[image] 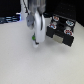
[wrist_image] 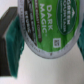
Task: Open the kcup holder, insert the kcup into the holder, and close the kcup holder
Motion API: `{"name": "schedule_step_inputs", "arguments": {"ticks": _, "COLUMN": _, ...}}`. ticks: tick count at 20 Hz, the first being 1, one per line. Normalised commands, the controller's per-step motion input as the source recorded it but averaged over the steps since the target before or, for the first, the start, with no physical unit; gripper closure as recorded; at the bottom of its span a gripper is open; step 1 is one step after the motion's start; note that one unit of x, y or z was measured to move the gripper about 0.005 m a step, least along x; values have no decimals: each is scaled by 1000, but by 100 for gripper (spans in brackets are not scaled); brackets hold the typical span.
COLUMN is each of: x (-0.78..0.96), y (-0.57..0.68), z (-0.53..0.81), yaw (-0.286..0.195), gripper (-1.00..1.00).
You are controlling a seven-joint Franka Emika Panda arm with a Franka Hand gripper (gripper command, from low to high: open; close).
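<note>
The tool (image: 36,41) hung low over the white table (image: 20,65), and it had the kcup (wrist_image: 46,25) pinched between its fingers (wrist_image: 13,34), the green foil lid filling the wrist view with "Dark Magic" printed across it. In the exterior view the pod showed only as a small green-and-white blur at the tool's tip, just above the table, near the kcup holder (image: 61,30) but apart from it, on that view's left of the box. The holder sat on the exterior view's right, its front already pulled out, with round pod slots showing on top. As a thing to handle, the pod looked light and thin-walled: plastic sides that would likely give under a hard squeeze, and a foil lid that could dent or tear if pressed. The sides seemed the sensible place to hold, just under the rim, as the fingers did here. The smooth plastic might slip, so a firm but modest clamp seemed right.
</note>
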Motion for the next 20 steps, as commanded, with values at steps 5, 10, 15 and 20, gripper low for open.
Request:
{"name": "schedule_step_inputs", "arguments": {"ticks": 5, "x": 78, "y": 517, "z": 770, "yaw": 24, "gripper": 100}}
{"name": "schedule_step_inputs", "arguments": {"ticks": 10, "x": 34, "y": 630, "z": 561, "yaw": 24, "gripper": 100}}
{"name": "schedule_step_inputs", "arguments": {"ticks": 15, "x": 118, "y": 648, "z": 441, "yaw": 6, "gripper": 100}}
{"name": "schedule_step_inputs", "arguments": {"ticks": 20, "x": 126, "y": 656, "z": 377, "yaw": 6, "gripper": 100}}
